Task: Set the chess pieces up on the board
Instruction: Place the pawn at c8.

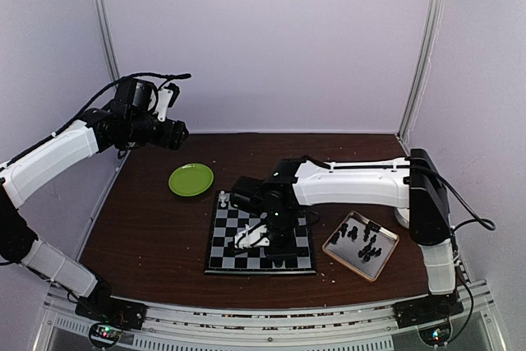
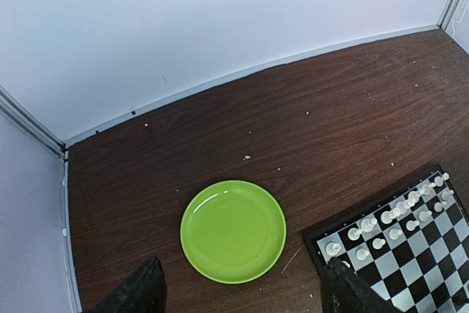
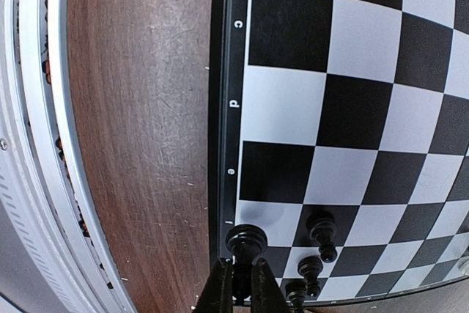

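Dark brown wood-grain worktop point(image 1: 148, 236), scuffed, pale specks scattered. Plain white walls point(image 1: 263, 39) along far, left and right edges. Aluminium posts point(image 1: 103, 22) at both far corners. Silver rail point(image 1: 246, 326) along near edge. Even light.

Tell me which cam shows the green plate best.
Left wrist: the green plate sits whole and large, near frame centre. Top external shows it whole but small, beside the far left corner of the board. Right wrist doesn't show it.
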You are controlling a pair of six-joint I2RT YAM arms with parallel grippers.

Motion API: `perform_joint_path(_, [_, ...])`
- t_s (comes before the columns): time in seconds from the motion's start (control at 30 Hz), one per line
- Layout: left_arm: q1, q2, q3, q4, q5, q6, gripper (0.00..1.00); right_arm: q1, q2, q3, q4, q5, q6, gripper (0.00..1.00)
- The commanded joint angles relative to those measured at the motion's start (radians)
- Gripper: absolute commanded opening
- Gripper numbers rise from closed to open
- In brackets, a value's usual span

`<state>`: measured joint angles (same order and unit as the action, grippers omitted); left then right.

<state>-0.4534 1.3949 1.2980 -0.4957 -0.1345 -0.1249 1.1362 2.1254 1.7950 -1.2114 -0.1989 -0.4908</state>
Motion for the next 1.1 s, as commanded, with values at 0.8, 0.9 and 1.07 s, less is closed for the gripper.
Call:
perform_joint_path(0.8, [-0.003, -0.020, 0.015, 0.023, 0.006, -0.005, 0.74, -0.036, 0.063, 0.051, -0.004, 0.001, -0.004, 0.07])
perform_joint_path(0.9, [-0.003, -0.021, 0.015, 0.023, 0.006, -0.006, 0.74, -0.035, 0.061, 0.053, -0.012, -0.011, -0.007, 0.07])
perform_joint_path(1.07, [-0.002, -0.021, 0.015, 0.023, 0.007, -0.006, 0.74, -0.036, 0.064, 0.050, -0.018, -0.013, -0.011, 0.07])
